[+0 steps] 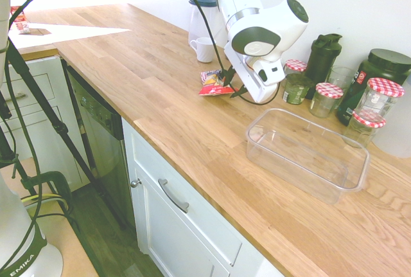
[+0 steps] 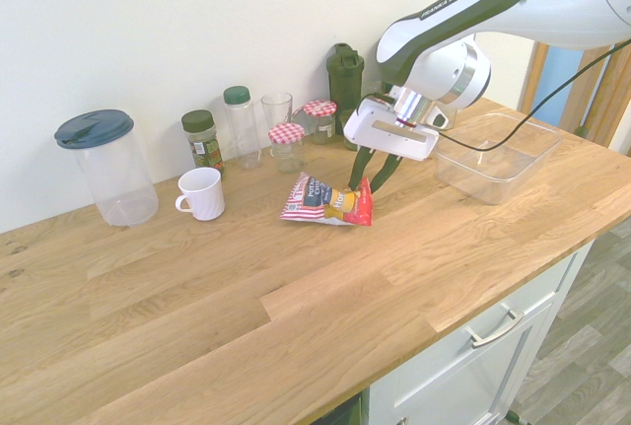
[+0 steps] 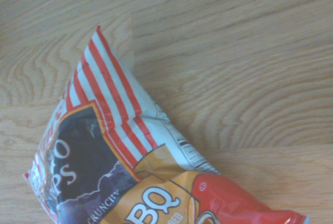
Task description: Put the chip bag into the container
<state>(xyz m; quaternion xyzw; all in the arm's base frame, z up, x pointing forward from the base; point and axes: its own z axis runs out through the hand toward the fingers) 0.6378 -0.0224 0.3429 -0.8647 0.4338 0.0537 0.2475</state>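
The chip bag (image 2: 325,203), red with white stripes and a yellow patch, lies tilted on the wooden counter, its red end raised. My gripper (image 2: 363,188) comes down from above and is closing around that raised end. From the other side, the chip bag (image 1: 213,83) sits just left of the gripper (image 1: 232,88). The wrist view shows the chip bag (image 3: 130,182) from close by, over bare wood. The container (image 2: 463,171), a clear shallow tub, stands empty on the counter to the right of the gripper; in the first exterior view the container (image 1: 257,137) is nearer the counter's front.
Jars with red-checked lids (image 2: 287,141) (image 1: 327,97), spice bottles (image 2: 202,139), a glass and a dark shaker bottle (image 2: 345,75) line the wall. A white mug (image 2: 202,193) and a clear pitcher with a blue lid (image 2: 104,164) stand to the left.
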